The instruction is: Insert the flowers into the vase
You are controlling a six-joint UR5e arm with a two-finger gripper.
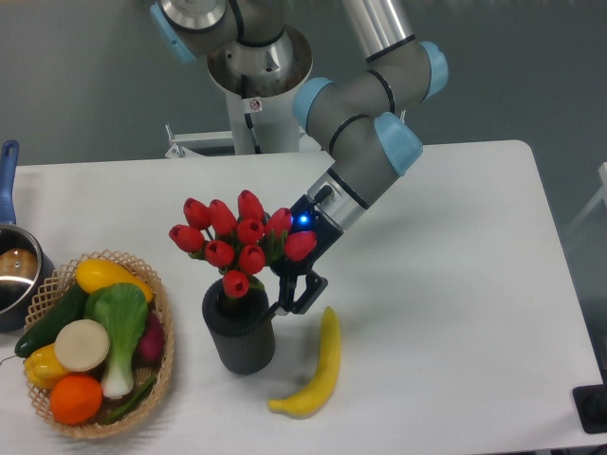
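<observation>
- The red tulip bunch [237,237] tilts, heads toward 11 o'clock, stems down in the ribbed grey vase [239,334].
- The gripper [289,292] clasps the stems at the vase's 2 o'clock.
- A wicker basket [163,355] holds vegetables.

We find no text, brand or number that we can read. A small red-and-white sticker [253,104] sits on the robot's white base column [258,118], but its marking is too small for us to make out.
</observation>
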